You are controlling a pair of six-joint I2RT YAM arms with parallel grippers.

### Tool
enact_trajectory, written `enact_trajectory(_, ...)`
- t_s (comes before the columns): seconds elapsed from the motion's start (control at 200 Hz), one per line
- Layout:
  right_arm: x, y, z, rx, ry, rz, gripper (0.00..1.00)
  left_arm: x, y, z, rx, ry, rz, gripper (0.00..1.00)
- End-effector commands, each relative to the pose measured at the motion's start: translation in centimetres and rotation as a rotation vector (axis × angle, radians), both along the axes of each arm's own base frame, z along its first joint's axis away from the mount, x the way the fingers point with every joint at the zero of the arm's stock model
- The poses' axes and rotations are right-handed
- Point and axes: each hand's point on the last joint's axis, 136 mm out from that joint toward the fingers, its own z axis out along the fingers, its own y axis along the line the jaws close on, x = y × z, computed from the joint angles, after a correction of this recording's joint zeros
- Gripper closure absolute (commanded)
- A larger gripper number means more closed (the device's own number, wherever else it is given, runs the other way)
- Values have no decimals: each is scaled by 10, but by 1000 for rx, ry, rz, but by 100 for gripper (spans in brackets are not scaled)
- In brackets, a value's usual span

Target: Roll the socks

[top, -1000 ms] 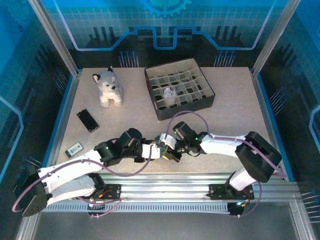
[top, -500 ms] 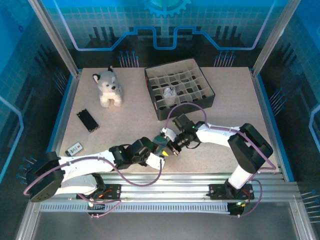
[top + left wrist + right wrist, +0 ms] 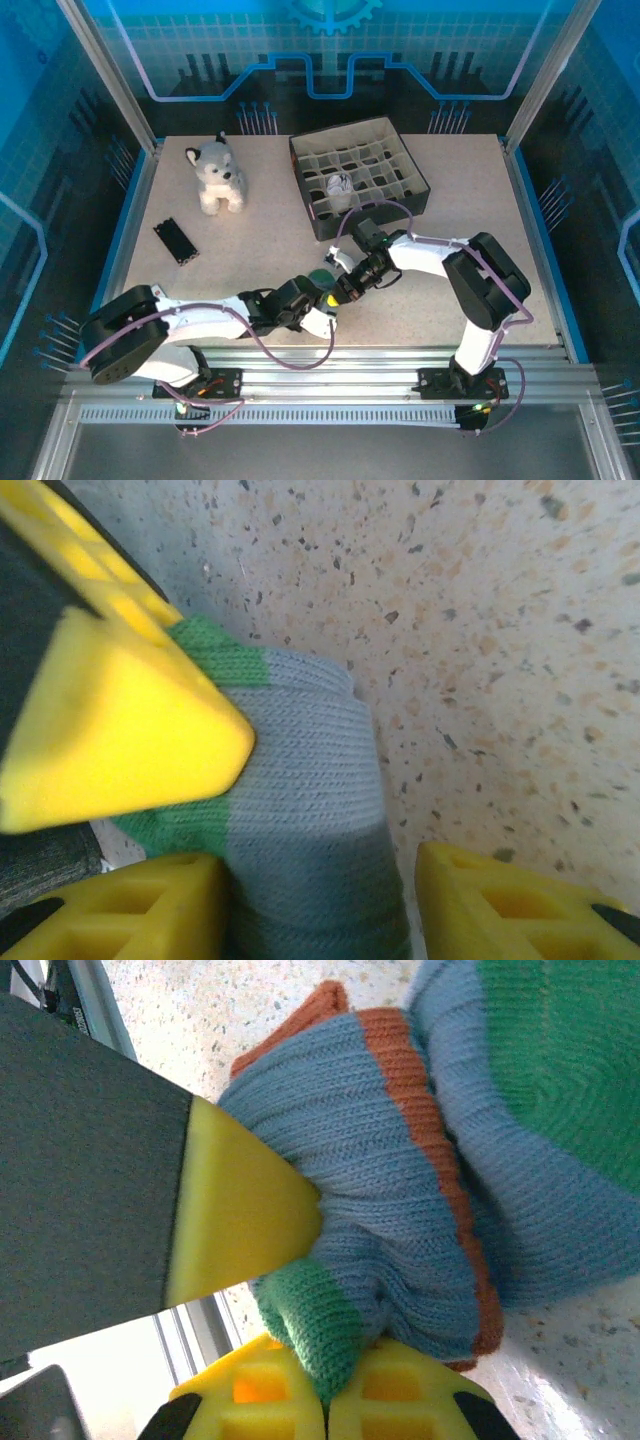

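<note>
Over the last second my left gripper has come down in front of the divided box, and the roll looks nearly closed. In front of it, my left gripper loosely straddles the grey-blue sock lying on the table, while my right gripper pinches its green toe. The left wrist view shows smooth flat knit, and the right wrist view adds the orange-red cuff wrapped over the bundle.

Top view high above table, wrist views close on sock
</note>
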Motion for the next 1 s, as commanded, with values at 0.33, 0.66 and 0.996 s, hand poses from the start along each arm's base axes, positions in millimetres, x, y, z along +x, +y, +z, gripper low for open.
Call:
enact_trajectory(0.33,12,-10,21,53,160,-127,89,-8,7,-27,71,221,98,100)
enact_trajectory(0.66,40,-51,55,102,-115,-321,63,-35,9,-15,2,662,142,100)
enact_trajectory(0.996,26,-52,56,214,-488,-318,56,-27,9,6,-17,846,142,100)
